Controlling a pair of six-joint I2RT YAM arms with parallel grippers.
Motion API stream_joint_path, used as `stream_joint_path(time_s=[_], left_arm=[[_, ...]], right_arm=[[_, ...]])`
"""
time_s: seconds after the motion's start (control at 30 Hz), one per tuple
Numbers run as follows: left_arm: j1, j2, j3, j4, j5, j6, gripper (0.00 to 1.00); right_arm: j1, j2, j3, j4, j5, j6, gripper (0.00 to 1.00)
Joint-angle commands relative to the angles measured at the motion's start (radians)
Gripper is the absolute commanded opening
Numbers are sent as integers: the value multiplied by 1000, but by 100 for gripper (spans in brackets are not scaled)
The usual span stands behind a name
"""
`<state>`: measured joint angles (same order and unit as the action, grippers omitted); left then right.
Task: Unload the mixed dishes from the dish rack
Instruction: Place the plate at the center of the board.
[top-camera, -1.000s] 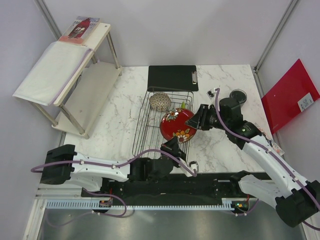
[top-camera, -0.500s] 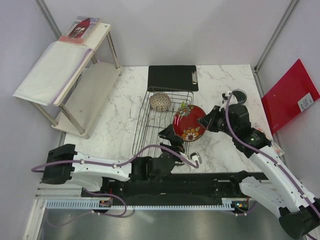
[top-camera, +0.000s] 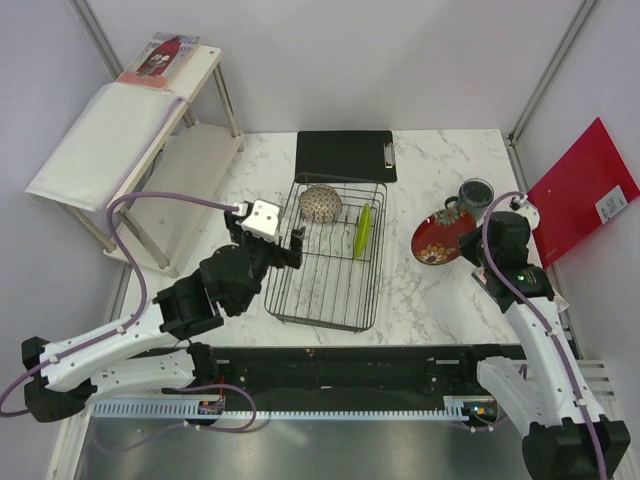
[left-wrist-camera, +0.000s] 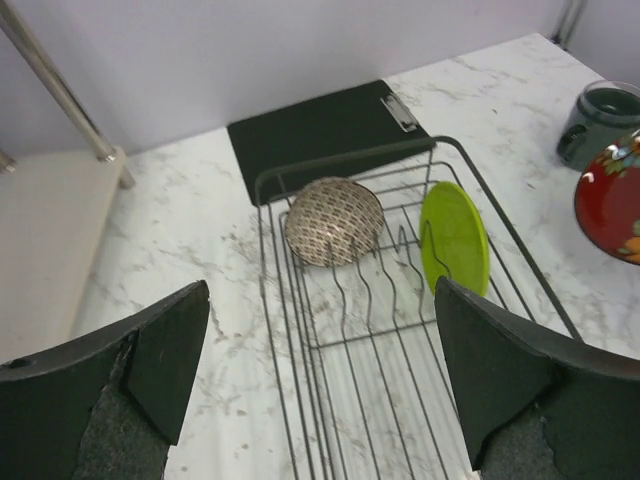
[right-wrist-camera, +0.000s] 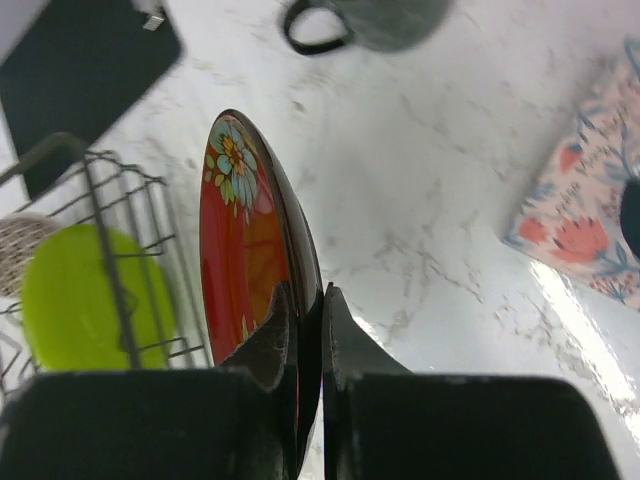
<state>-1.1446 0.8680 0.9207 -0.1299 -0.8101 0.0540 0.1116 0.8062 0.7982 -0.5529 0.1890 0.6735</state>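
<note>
- setting down the dark red patterned plate (right-wrist-camera: 245, 240) looks like the step in hand: the right gripper (right-wrist-camera: 305, 300) pinches its rim, with the plate tilted, patterned face up, over the marble table (top-camera: 440, 300), outside the dish rack (left-wrist-camera: 340, 160) and near the dark grey-green mug (top-camera: 474, 194)
- whether the plate's lower edge touches the table cannot be told from these views
- the right arm does well to level the plate and lower it until it lies flat before letting go; released at a tilt, it would likely clatter
- the landing spot should stay apart from the mug and the floral-printed item (right-wrist-camera: 585, 190) beside it
- the left gripper (left-wrist-camera: 320, 370) hangs with fingers spread wide at the rack's left side, holding nothing
- the lime-green plate (left-wrist-camera: 455, 235) stands upright in the dividers and the speckled bowl (left-wrist-camera: 333, 220) sits at the far end, both not yet unloaded
</note>
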Motion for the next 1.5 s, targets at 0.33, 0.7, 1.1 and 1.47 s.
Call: stream_joint_path(time_s=[0.33, 0.7, 1.1, 1.47], left_arm=[[20, -58, -117, -109, 184, -356, 99], [20, -49, -134, -126, 232, -405, 99], [20, 12, -118, -149, 252, -428, 99], [20, 111, -63, -165, 242, -424, 99]], right_arm=[[-161, 151, -337, 410, -224, 270, 0], [-161, 409, -280, 387, -258, 173, 38], [-159, 378, -329, 343, -282, 95, 65], [-159, 68, -317, 87, -368, 17, 67]])
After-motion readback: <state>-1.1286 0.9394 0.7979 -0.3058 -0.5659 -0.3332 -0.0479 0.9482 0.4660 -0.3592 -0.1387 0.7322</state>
